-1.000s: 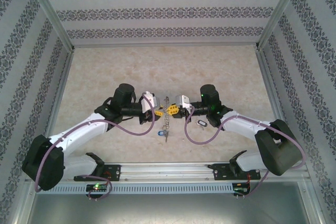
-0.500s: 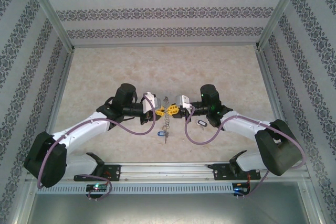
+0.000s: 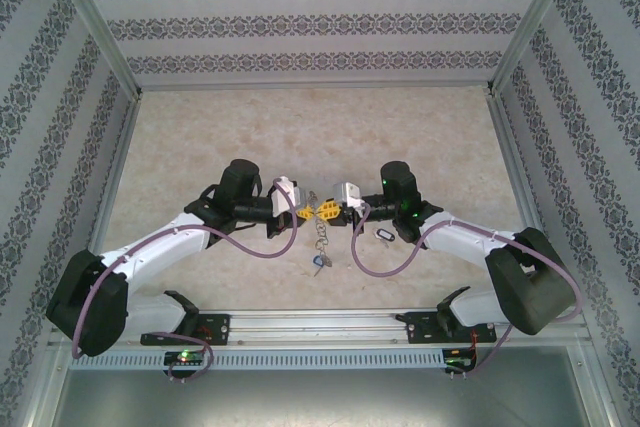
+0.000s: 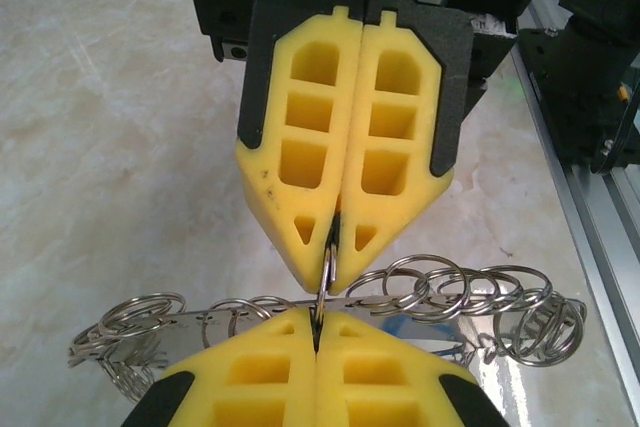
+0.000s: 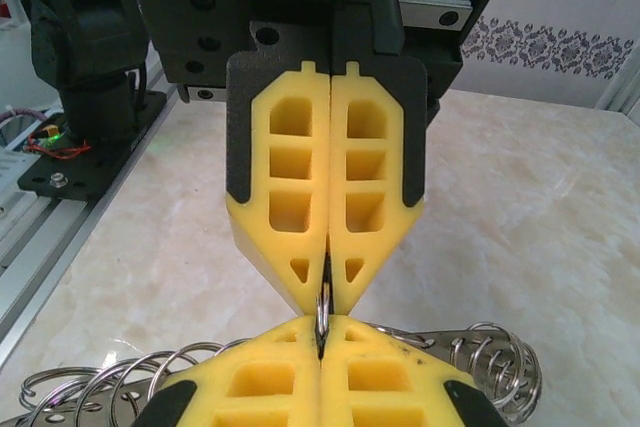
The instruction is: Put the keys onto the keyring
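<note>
Two tools [image 3: 308, 213] [image 3: 329, 213], one keyring [image 3: 320, 231], two keys [image 3: 318, 263] [image 3: 381, 235]

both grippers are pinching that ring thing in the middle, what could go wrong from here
1. The left gripper and right gripper are both shut tip to tip on the thin keyring wire. Any pull or twist between them could slip it from the fingertips, dropping the hanging bunch with the blue key.
2. The loose key lies on the table beside the right arm's purple cable, so arm motion might sweep it away.
</note>
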Robot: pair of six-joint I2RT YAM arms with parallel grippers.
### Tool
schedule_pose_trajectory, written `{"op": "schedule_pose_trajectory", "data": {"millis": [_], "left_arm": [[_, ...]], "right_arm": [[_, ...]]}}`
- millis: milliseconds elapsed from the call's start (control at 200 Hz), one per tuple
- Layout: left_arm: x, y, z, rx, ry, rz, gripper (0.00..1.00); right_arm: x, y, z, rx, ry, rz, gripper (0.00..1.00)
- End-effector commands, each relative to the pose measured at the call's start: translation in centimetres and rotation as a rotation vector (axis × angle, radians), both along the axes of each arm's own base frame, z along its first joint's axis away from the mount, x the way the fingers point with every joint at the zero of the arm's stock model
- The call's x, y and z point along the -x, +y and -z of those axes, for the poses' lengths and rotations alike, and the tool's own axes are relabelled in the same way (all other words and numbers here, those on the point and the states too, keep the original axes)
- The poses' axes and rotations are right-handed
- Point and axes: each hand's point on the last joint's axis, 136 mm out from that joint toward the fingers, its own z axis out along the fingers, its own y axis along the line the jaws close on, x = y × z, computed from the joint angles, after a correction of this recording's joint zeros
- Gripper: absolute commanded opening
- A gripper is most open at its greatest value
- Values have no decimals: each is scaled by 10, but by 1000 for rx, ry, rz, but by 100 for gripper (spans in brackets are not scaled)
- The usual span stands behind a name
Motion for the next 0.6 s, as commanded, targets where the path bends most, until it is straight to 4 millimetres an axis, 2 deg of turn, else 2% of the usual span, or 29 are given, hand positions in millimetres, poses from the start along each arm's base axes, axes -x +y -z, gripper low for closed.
{"op": "schedule_pose_trajectory", "data": {"millis": [0,165,335,480,595], "left_arm": [[-1,1,-12,-12,-40,15,0],[-4,5,-6,-64,-37,0,0],[-3,7,2,-110,-8,16,0],[-5,7,4,-123,-16,11,0],[-9,8,7,-140,-9,-6,0]], "right_arm": [[3,3,4,30,-31,-26,0],[-1,-1,16,102,-25,-1,7],[-1,1,17,117,-20,-13,15],[-1,3,24,155,-21,-16,16],[-5,2,21,139,-16,1,16]]}}
